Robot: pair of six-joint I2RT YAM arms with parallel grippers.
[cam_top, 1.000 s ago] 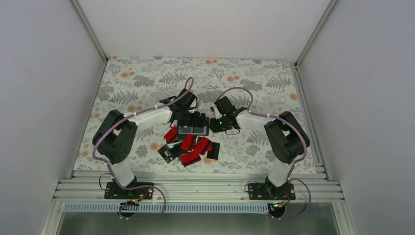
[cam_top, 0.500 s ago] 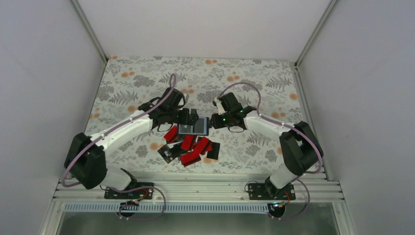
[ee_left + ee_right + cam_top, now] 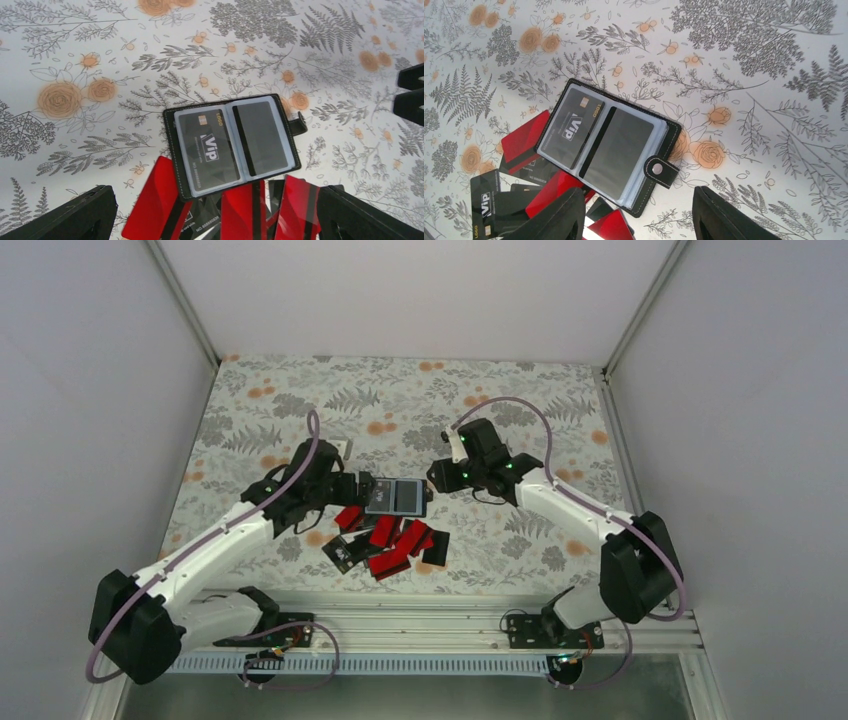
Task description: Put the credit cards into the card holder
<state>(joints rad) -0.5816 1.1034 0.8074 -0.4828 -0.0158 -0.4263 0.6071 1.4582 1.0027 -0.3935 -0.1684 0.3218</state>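
Card holder (image 3: 232,142) lay open and flat on the floral worktop (image 3: 75,60), clear sleeves facing up so cards could slide in; a black VIP card (image 3: 206,150) sat in one sleeve. Its near edge rested on the loose heap of red and black cards (image 3: 385,540), close by for short reaches. The left tool (image 3: 355,487) hovered beside the holder, jaws wide and empty; the right tool (image 3: 437,478) faced it from the other side, jaws apart, gripping nothing, both apparently poised for the next pick

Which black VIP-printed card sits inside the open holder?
The black VIP card behind the black folding card holder's clear sleeve; the others lie loose among red cards.
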